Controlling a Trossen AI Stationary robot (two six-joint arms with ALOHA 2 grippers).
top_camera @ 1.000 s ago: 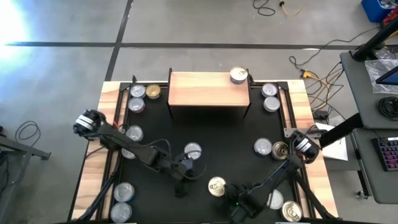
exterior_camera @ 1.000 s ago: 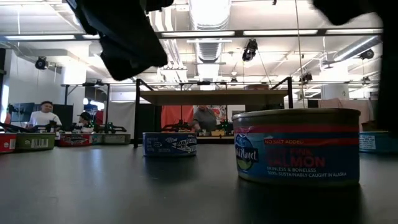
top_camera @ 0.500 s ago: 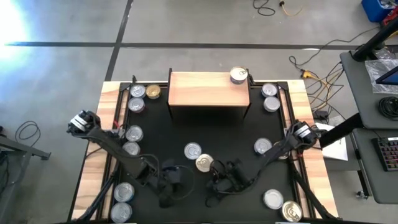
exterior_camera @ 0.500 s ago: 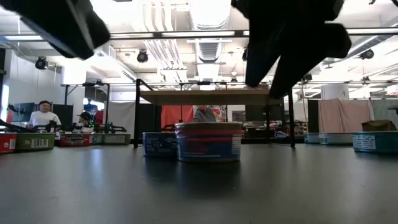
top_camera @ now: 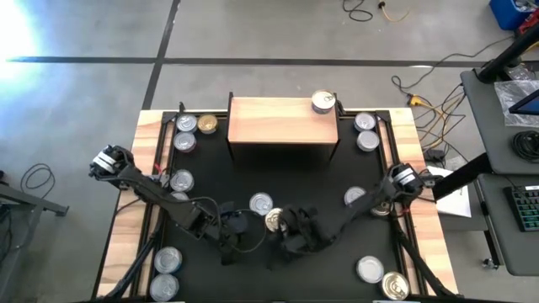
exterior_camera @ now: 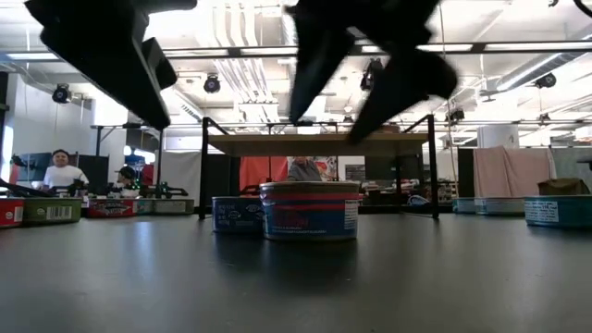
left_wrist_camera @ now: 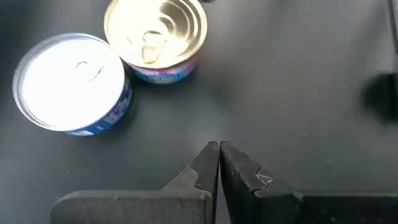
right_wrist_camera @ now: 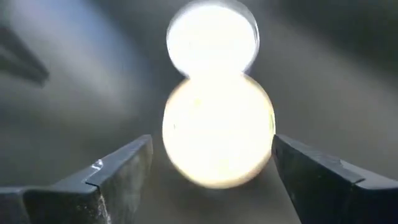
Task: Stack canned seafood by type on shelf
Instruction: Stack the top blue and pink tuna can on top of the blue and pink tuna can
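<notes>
While both arms hung low over black mat (top_camera: 278,172) at worktop centre, notes ran left to right. Left gripper (top_camera: 238,245): jaws pressed shut, empty, parked clear of silver-topped tin (left_wrist_camera: 69,81). Gold-topped salmon tin (top_camera: 274,220) stood on mat, touching silver one. Right gripper (top_camera: 285,238): jaws wide apart, straddling gold tin, gripping nothing, likely to grip it. Shelf (top_camera: 283,120) far behind, one tin (top_camera: 322,102) on its right corner; other tins scattered about mat.

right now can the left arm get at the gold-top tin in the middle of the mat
Probably not cleanly: the open right gripper is right by the gold-top tin, and a silver-top tin touches it. The left gripper is shut nearby.
</notes>
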